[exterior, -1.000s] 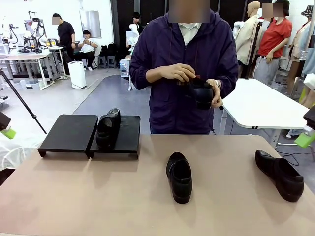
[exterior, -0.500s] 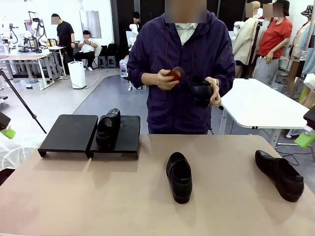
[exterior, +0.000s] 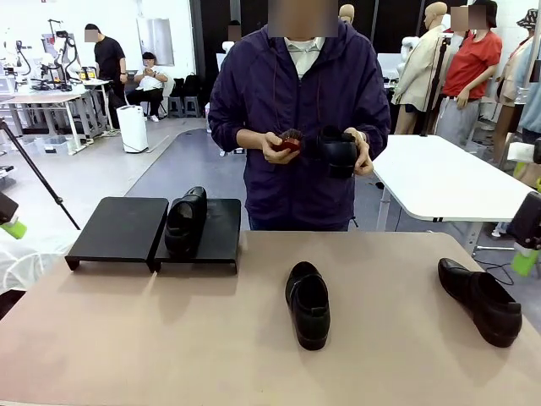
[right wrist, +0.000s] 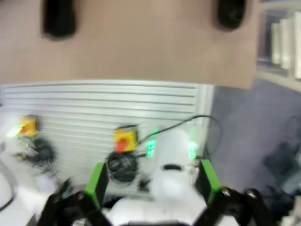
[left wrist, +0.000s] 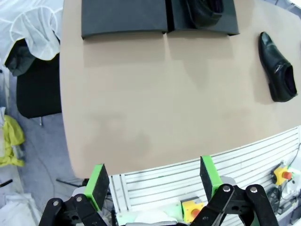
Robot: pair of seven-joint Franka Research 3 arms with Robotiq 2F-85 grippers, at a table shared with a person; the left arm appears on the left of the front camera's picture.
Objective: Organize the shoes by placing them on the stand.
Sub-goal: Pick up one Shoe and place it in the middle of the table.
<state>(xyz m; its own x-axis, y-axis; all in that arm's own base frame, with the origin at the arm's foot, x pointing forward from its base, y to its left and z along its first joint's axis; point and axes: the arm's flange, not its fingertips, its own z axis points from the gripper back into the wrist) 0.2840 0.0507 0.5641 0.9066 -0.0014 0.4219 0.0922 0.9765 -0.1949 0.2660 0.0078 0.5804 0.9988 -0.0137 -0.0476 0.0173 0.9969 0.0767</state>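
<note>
The person point(exterior: 296, 110) has straightened up and shifted slightly toward the desk's point(exterior: 254, 338) left end. The person's right hand point(exterior: 275, 145), which a second ago lay on top of the held shoe point(exterior: 338, 152), has come off it. It now holds a small reddish-brown object point(exterior: 290, 140) just beside that shoe, above the desk's far edge. The shoe itself is carried a little higher than before. Off the desk's right end, the robot's right hand point(exterior: 525, 250) has dropped lower.
</note>
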